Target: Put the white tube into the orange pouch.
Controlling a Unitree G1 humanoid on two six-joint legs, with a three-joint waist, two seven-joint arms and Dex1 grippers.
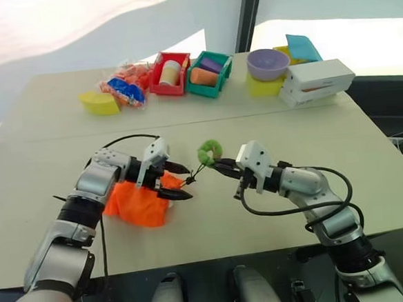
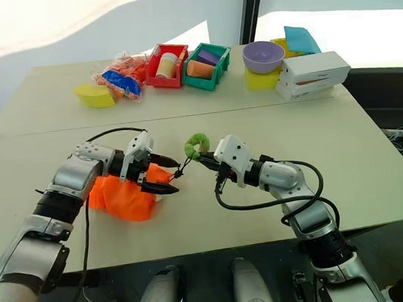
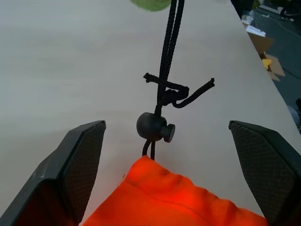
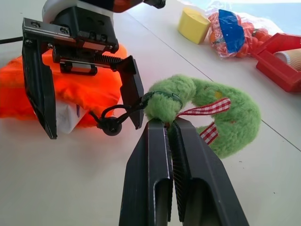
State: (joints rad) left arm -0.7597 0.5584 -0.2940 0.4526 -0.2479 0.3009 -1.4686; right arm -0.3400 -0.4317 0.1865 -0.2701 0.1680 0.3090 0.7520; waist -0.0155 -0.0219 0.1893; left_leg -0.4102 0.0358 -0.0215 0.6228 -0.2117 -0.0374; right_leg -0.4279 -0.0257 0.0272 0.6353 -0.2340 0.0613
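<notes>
My right gripper (image 4: 170, 123) pinches the green ring (image 4: 221, 117), left gripper (image 1: 177, 182) spread wide over the orange pouch (image 1: 139, 204)
Pouch lies lower left of frame, mouth and black cord (image 3: 168, 52) pointing right toward the ring; white tube can't be made out

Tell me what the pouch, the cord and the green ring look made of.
Pouch: soft matte orange fabric, rumpled and slumped on the table. Cord: black braided string, knotted, with a frayed end, run through a smooth, probably plastic, toggle. Green ring: fuzzy plush, likely stuffed, with a red-and-white checked ribbon.
</notes>
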